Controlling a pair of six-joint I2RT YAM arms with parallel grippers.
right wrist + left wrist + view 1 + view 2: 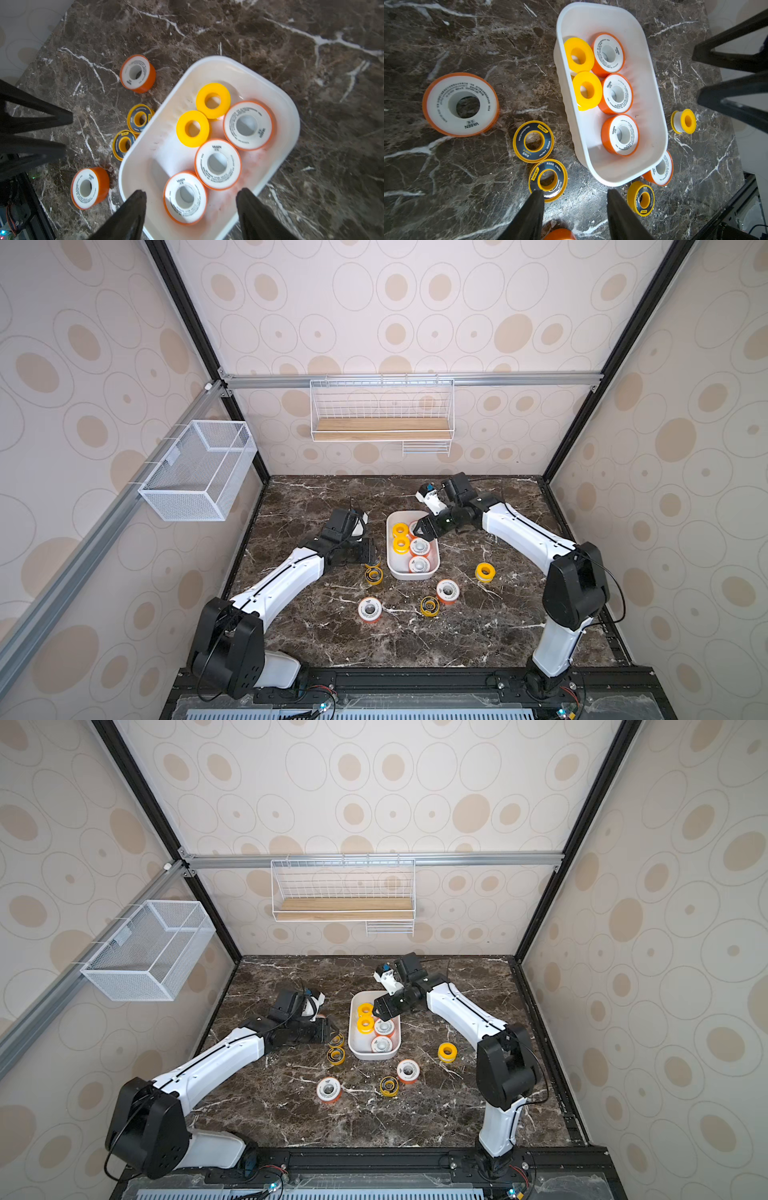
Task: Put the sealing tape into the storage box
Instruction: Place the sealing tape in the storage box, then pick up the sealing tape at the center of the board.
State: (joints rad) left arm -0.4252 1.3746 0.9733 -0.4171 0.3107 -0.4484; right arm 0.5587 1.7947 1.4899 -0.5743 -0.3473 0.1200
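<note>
The white storage box (pixel 393 568) (pixel 652 87) stands mid-table and holds sealing tape: two plain yellow spools (pixel 400 537) and three orange ones (pixel 218 164). My right gripper (pixel 424 533) (pixel 191 194) hangs open over the box's far end, its fingers clear of the orange spool below. My left gripper (pixel 371 553) (pixel 575 192) is open and empty, just left of the box. One of its fingertips overlaps a dark-ringed yellow spool (pixel 548 179), with a second such spool (pixel 533 141) beside it. Loose on the table lie orange spools (pixel 370 610) (pixel 447 591) (pixel 460 104), another dark-ringed one (pixel 429 605) and a plain yellow one (pixel 485 572).
A white mesh basket (pixel 199 472) hangs on the left wall. On the back wall is a wire rack with a wooden board (pixel 381 425). Both are well above the dark marble table (pixel 478 639). A black rail (pixel 415 680) runs along the table's front edge.
</note>
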